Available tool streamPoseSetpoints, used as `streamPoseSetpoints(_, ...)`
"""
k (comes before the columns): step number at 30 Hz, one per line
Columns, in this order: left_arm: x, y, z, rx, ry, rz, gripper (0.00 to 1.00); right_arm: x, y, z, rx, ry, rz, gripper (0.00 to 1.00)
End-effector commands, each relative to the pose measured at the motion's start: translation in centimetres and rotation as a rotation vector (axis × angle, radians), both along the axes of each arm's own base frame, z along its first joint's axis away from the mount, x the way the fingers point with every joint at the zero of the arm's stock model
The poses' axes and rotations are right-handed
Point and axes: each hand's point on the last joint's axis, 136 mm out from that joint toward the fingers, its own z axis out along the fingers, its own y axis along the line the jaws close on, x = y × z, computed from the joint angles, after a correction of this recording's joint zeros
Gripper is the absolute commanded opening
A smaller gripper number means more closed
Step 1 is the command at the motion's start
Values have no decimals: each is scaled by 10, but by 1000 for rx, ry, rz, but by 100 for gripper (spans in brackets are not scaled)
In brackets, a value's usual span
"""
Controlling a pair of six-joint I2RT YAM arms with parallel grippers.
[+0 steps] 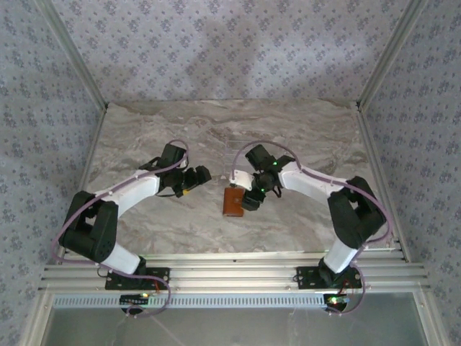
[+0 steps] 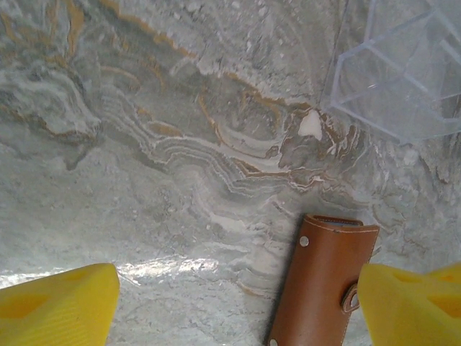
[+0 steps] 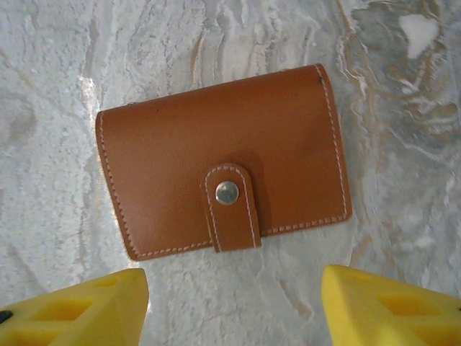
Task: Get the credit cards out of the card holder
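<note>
Brown leather card holder (image 3: 223, 162), strap snapped shut, sits dead centre in the right wrist view. Its long side runs across the frame, just above the right gripper (image 3: 230, 306), whose jaws are spread wide and empty. From the top view that gripper is clearly nearer, while the left gripper (image 1: 196, 179), likewise spread and empty, hangs off to the holder's upper left.

The card holder (image 3: 166, 158) is orange-brown with white stitching, the table (image 3: 403, 144) grey-veined marble.
</note>
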Motion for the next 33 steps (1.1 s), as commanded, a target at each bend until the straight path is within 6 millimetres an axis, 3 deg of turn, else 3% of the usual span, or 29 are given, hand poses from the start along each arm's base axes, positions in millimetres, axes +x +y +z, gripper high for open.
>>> streamPoseSetpoints(1, 0, -3, -4, -50, 17, 15, 86, 3, 7, -5, -50, -40, 114, 65)
streamPoseSetpoints(6, -1, -2, -7, -57, 25, 15, 85, 0, 15, -20, -77, -36, 151, 62)
streamPoseSetpoints(7, -2, -2, -7, -55, 28, 17, 85, 7, 23, -13, -60, -56, 156, 61)
streamPoseSetpoints(18, 1, -4, -7, -88, 40, 5, 85, 10, 28, -31, -89, -41, 184, 55)
streamPoseSetpoints(27, 0, -13, -7, -135, 64, 2, 81, 7, 30, -41, -104, -47, 191, 32)
streamPoseSetpoints(33, -4, -27, -6, -193, 84, -19, 66, 9, 53, -25, -6, -105, 184, 21)
